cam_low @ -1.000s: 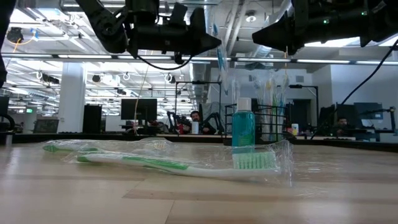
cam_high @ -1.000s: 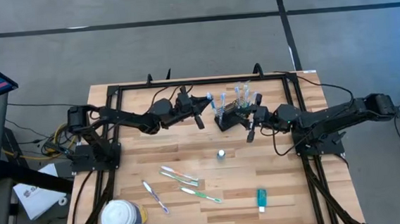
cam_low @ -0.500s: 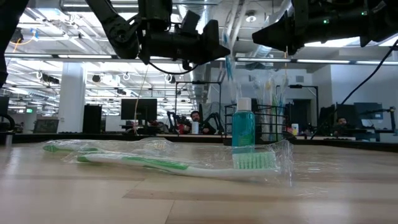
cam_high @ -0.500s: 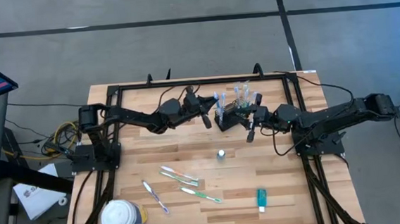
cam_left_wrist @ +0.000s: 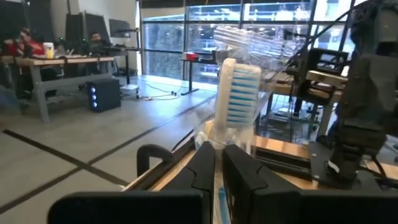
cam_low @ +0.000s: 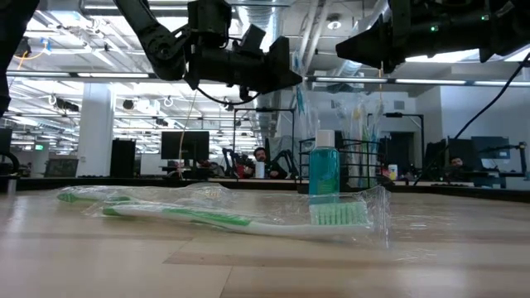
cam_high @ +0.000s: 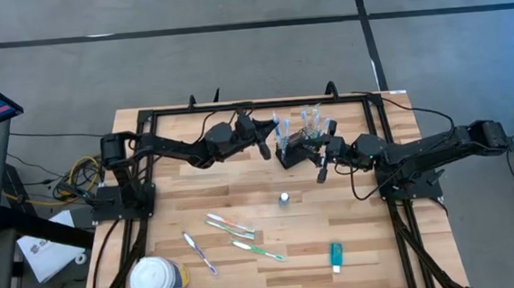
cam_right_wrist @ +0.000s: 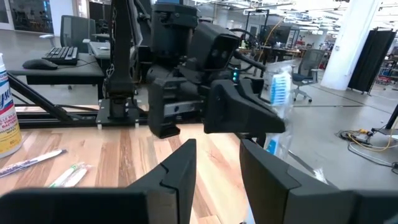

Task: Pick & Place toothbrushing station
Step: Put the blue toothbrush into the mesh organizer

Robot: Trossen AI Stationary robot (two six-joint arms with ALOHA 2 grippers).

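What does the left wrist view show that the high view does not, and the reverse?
Only the left wrist view shows the white bristle head of the blue toothbrush, in clear wrap, pinched in the left claw.

Only the high view shows the white-lidded round tub, the loose wrapped toothbrushes and the small teal tube on the wooden table.

Only the high view shows the toothbrush next to the black wire-mesh caddy.
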